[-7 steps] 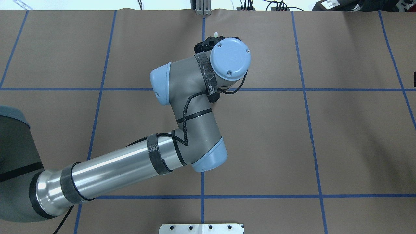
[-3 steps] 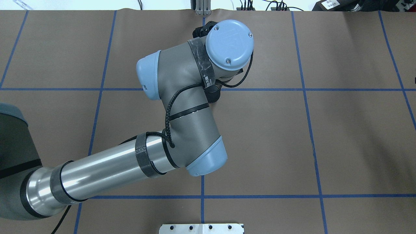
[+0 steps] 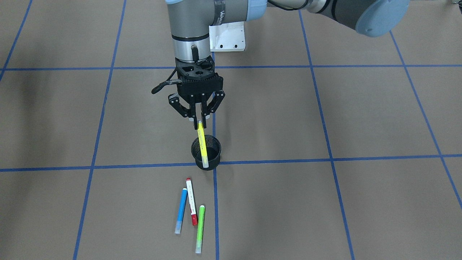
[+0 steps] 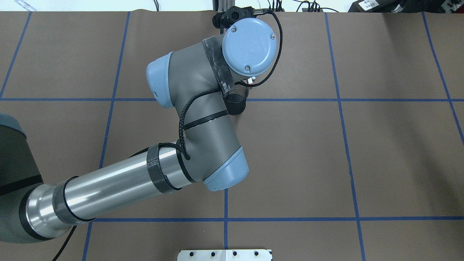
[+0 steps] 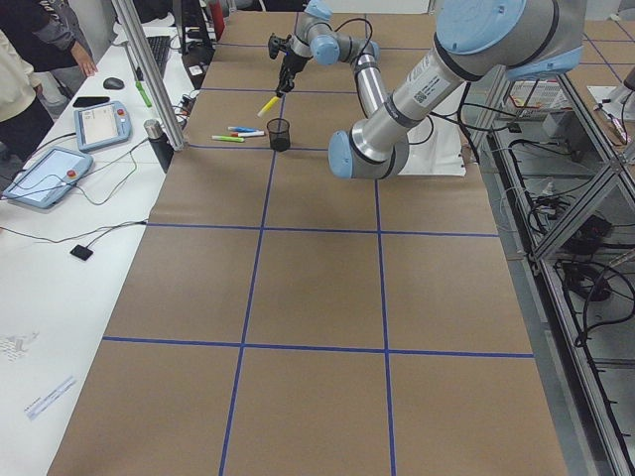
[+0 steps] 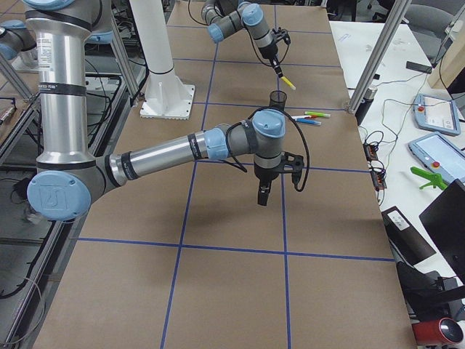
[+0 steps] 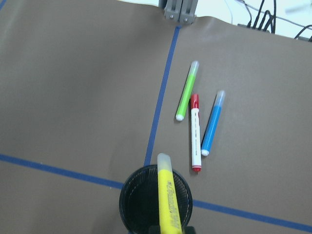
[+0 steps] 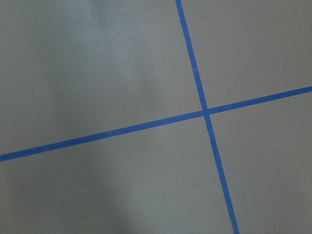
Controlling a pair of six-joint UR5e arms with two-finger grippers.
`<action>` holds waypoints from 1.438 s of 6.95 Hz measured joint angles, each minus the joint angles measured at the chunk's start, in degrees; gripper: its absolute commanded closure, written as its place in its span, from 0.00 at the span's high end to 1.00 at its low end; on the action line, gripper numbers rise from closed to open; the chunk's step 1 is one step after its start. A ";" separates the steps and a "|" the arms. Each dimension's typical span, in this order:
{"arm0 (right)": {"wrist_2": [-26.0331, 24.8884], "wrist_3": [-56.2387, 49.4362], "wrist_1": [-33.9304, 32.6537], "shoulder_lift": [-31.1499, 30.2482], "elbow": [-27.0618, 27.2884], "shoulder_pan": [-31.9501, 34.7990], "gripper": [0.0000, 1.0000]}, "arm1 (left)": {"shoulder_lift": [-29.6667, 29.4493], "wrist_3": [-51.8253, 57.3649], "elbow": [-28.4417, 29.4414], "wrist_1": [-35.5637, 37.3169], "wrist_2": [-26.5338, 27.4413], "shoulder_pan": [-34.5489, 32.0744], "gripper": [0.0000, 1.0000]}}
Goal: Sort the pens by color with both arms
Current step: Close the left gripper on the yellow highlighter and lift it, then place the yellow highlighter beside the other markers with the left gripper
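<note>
we had just raised our left tool (image 3: 197, 121), clenched on the yellow pen (image 3: 202, 144), so the pen hung tilted above the mesh cup (image 3: 213, 161), likely ready to drop; the right tool's (image 6: 263, 195) grip we could not tell.

Brown table cover (image 8: 97, 58) fills the whole view. Two strips of blue tape cross on it, right of centre. The long strip (image 8: 97, 138) climbs from the left edge to the right edge. The second strip (image 8: 191, 48) drops from the top to the bottom edge, leaning right. The lower left lies in soft shade, where a faint curved mark (image 8: 109, 197) may be a crease or scuff.
</note>
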 measured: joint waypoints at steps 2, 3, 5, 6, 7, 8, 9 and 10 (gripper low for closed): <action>-0.51 -6.58 0.04 -1.84 -1.74 2.09 1.00 | 0.28 0.41 7.66 -11.00 7.04 -0.04 0.00; -0.69 -8.20 0.10 -2.07 -2.70 2.76 1.00 | 0.28 0.89 11.38 -15.11 9.89 -0.14 0.00; -1.29 -10.59 0.48 -2.06 -4.54 3.13 1.00 | 0.24 1.81 17.73 -21.43 14.20 -0.70 0.00; -1.67 -11.21 0.54 -2.20 -4.91 3.43 1.00 | 0.23 1.99 20.72 -24.25 15.58 -1.07 0.00; -1.96 -11.65 0.55 -2.29 -5.04 3.90 1.00 | 0.23 2.05 22.94 -25.95 16.69 -1.31 0.72; -1.97 -11.87 0.49 -2.15 -5.06 4.16 1.00 | 0.19 2.10 24.19 -26.73 17.48 -1.40 1.00; -1.83 -11.78 0.41 -1.95 -4.86 4.29 1.00 | 0.18 2.43 24.44 -26.99 17.75 -1.43 1.00; -1.65 -11.52 0.37 -1.98 -4.48 4.48 1.00 | 0.26 3.33 24.00 -27.06 17.76 -1.48 1.00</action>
